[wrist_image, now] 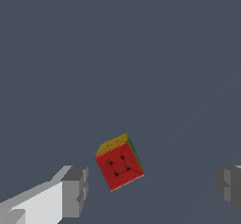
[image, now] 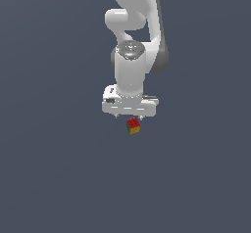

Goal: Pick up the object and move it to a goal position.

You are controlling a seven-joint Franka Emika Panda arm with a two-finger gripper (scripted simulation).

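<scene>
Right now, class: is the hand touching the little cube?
Apart. The wrist view shows bare grey floor between the cube and each of the fingers of the hand.

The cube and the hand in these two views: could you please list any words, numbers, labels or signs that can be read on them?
None: no readable text in either view.
The cube shows only dark dots and lines on its red face, not letters or digits.
The white hand carries no legible label or brand.
</scene>
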